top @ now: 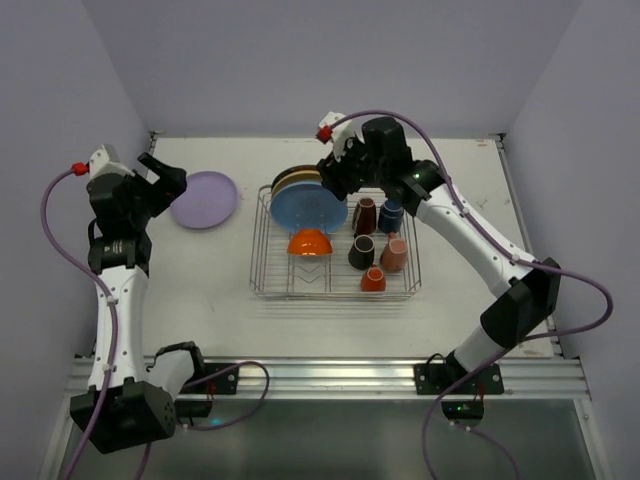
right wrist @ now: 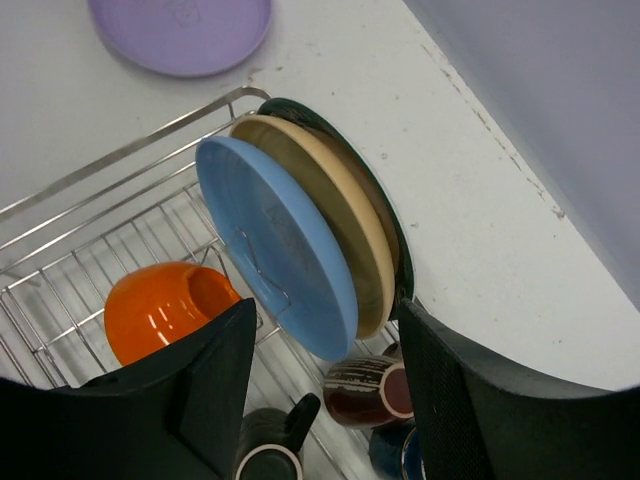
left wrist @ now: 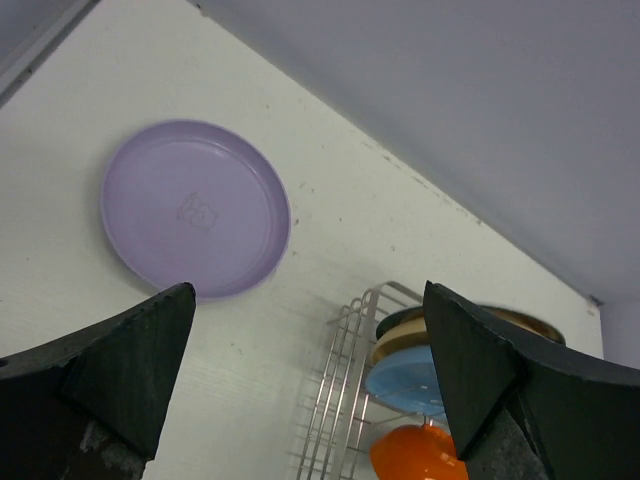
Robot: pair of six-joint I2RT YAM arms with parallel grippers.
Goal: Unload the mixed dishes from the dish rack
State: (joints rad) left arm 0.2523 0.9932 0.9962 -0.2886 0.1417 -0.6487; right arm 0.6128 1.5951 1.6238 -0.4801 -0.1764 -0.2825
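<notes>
The dish rack (top: 336, 296) holds an upright blue plate (top: 308, 209), a yellow-orange plate (top: 295, 180) and a dark-rimmed plate (right wrist: 392, 222) behind it. It also holds an orange bowl (top: 310, 242) and maroon (top: 365, 215), blue (top: 391, 215), black (top: 361, 251), pink (top: 394, 253) and orange (top: 373, 279) mugs. A lavender plate (top: 204, 199) lies flat on the table left of the rack. My right gripper (right wrist: 325, 310) is open and empty above the upright plates. My left gripper (left wrist: 308, 295) is open and empty beside the lavender plate.
The white table (top: 200, 290) is walled at the back and sides. The rack's wire side (left wrist: 345, 370) shows in the left wrist view. A metal rail (top: 330, 375) runs along the near edge by the arm bases.
</notes>
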